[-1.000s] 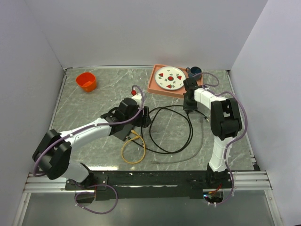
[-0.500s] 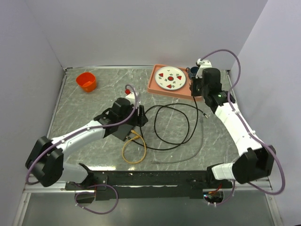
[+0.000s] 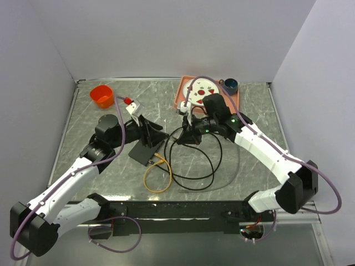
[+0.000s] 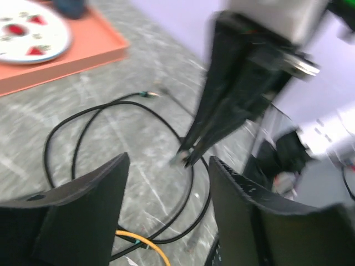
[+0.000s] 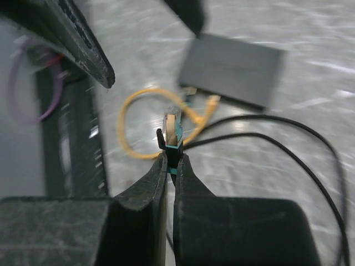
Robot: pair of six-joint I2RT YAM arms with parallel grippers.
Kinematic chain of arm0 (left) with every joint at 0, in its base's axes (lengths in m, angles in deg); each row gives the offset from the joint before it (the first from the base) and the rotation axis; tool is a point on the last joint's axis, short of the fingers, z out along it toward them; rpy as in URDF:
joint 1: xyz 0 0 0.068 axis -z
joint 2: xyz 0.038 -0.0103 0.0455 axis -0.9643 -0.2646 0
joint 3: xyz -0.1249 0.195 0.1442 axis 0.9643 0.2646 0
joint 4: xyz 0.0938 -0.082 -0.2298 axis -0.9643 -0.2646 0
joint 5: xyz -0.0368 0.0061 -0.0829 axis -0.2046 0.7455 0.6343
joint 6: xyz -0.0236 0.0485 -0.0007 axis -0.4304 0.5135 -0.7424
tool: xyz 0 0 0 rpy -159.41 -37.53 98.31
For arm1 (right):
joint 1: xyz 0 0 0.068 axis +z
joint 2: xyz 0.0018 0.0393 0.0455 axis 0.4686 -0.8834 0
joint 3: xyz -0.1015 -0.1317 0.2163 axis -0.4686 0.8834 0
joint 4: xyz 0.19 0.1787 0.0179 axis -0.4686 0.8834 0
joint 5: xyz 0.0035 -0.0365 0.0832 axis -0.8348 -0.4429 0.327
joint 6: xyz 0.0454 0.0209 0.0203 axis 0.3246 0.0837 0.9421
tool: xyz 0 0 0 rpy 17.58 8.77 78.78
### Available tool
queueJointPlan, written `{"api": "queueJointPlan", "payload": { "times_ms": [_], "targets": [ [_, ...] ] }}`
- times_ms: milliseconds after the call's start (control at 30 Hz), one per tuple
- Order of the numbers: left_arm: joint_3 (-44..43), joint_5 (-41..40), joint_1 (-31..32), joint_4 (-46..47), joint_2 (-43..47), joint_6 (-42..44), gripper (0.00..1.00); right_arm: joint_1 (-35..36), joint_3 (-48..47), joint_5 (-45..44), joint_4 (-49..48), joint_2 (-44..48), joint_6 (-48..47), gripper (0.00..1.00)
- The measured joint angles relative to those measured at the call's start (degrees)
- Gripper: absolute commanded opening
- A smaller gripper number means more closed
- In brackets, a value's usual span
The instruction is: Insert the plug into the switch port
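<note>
My right gripper [image 5: 171,160] is shut on a small teal and black plug [image 5: 173,133] at the end of the black cable [image 3: 213,166], held above the table's middle. It also shows in the top view [image 3: 186,137]. The flat matte-black switch box [image 3: 143,152] lies left of it, seen beyond the plug in the right wrist view [image 5: 233,69]; its port openings are too blurred to make out. My left gripper [image 3: 157,134] is open and empty over the box's far end. In the left wrist view [image 4: 169,160] it faces the right gripper's tips and the plug [image 4: 178,159].
A yellow cable loop [image 3: 158,174] lies in front of the box, one end by its side. The salmon-pink tray [image 3: 178,98] with a plate [image 3: 201,88] stands at the back, a blue cup [image 3: 229,85] also in it. An orange cup [image 3: 102,95] is at the back left.
My right arm has swung from beside the tray at the back right to the table's middle, carrying the plug and dragging the cable. My left arm has lifted higher over the box.
</note>
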Motion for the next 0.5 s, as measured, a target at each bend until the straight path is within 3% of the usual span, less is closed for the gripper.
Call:
{"api": "queueJointPlan", "payload": {
  "times_ms": [167, 500],
  "targets": [
    [-0.02, 9.18, 0.04, 0.85, -0.31, 2.16, 0.57, -0.11, -3.02, 10.45, 6.69, -4.39, -6.03, 0.00],
    [0.17, 15.65, 0.35, 2.95, -0.37, 4.07, 0.52, -0.11, -3.74, 16.76, 9.84, -4.72, -8.39, 0.00]
  ]
}}
